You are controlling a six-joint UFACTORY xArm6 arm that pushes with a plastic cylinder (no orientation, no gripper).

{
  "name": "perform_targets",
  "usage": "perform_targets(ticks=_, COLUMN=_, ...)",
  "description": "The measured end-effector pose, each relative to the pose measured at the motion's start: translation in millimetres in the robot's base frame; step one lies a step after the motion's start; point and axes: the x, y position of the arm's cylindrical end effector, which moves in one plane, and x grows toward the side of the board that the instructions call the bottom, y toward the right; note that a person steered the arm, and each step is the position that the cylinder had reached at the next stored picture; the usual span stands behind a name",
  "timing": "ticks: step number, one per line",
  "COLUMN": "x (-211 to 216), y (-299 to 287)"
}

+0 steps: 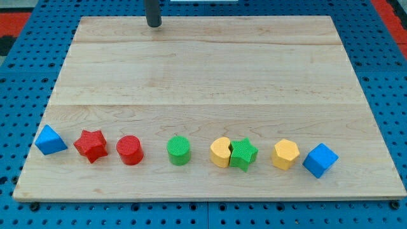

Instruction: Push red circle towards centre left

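Observation:
The red circle (130,150) lies near the view's bottom left on the wooden board (203,70), between a red star (91,145) on its left and a green circle (179,151) on its right. My tip (154,25) stands at the view's top, near the board's far edge, far above the red circle and slightly to its right. It touches no block.
A blue triangle (49,140) lies at the far left of the row. To the right lie a yellow heart-shaped block (220,152) touching a green star (243,154), a yellow hexagon (285,154) and a blue cube (320,159). Blue pegboard surrounds the board.

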Motion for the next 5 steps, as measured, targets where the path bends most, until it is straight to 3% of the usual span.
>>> perform_targets(ticks=3, x=-7, y=-11)
perform_targets(ticks=4, x=10, y=13)
perform_targets(ticks=5, x=25, y=96)
